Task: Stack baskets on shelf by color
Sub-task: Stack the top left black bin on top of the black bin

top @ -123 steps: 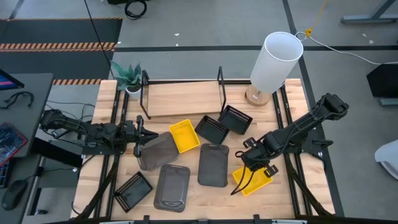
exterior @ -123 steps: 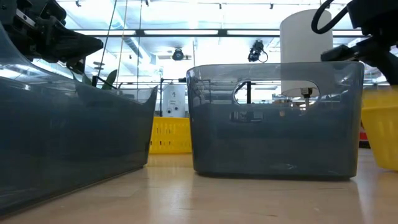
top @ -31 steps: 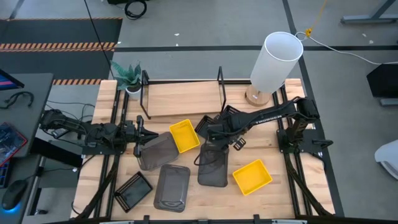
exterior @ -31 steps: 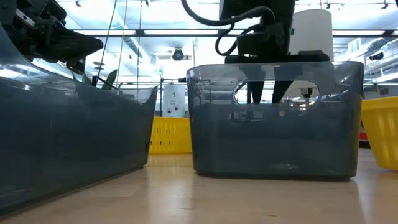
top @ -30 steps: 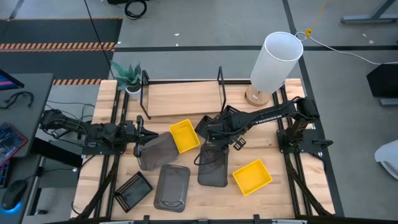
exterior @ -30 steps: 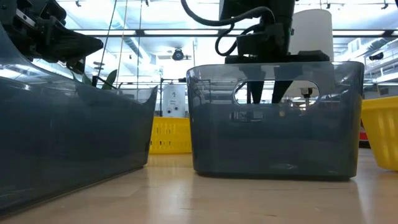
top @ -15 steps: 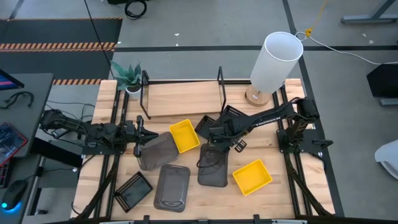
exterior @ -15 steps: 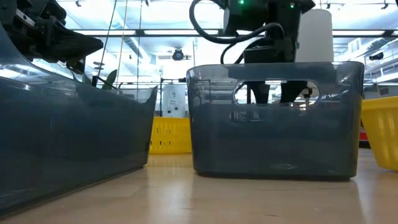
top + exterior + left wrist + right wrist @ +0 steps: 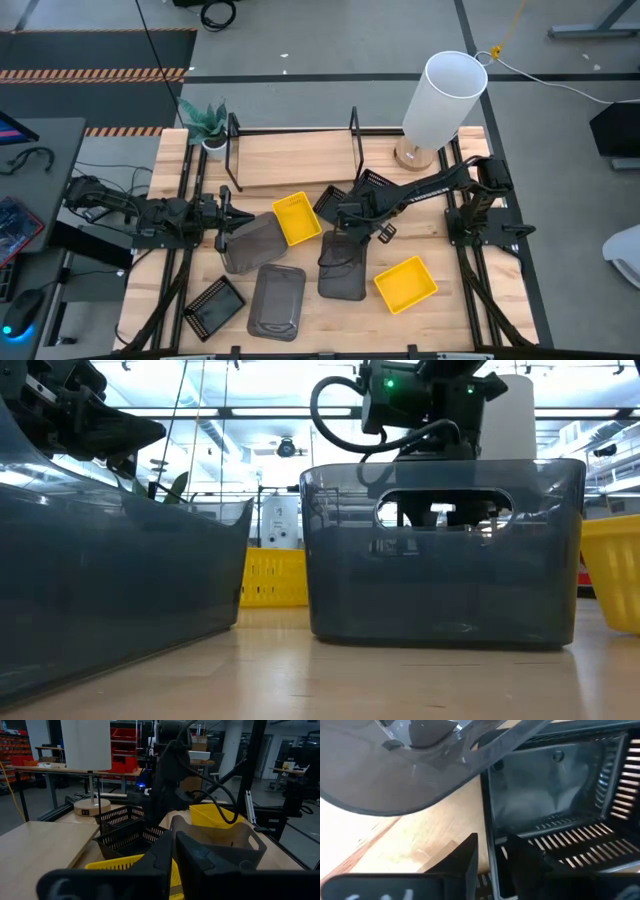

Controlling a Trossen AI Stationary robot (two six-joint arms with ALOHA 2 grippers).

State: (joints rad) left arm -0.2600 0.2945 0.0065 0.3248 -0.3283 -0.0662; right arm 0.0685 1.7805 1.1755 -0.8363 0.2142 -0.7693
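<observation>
Shelf [image 9: 290,158]: it stands at the far side of the table. Its wooden board has no baskets on it. I think the job has hardly begun.
Grey baskets: three. One [image 9: 344,265] sits in the middle. One [image 9: 278,300] is near the front. One [image 9: 251,242] is on the left and tilted.
Yellow baskets: two. One [image 9: 296,218] is near the middle. One [image 9: 406,284] is on the right, near the front.
Black mesh baskets: three. Two [image 9: 341,207] [image 9: 380,190] sit just in front of the shelf. One [image 9: 214,305] is at the front left.
Left gripper [image 9: 226,224]: it is shut and empty, held above the tilted grey basket.
Right gripper [image 9: 349,222]: its two fingers straddle the wall of a black mesh basket [image 9: 560,795]. I cannot tell if they are squeezing it.
Left to do: every basket must go on the shelf, each colour in its own pile.
</observation>
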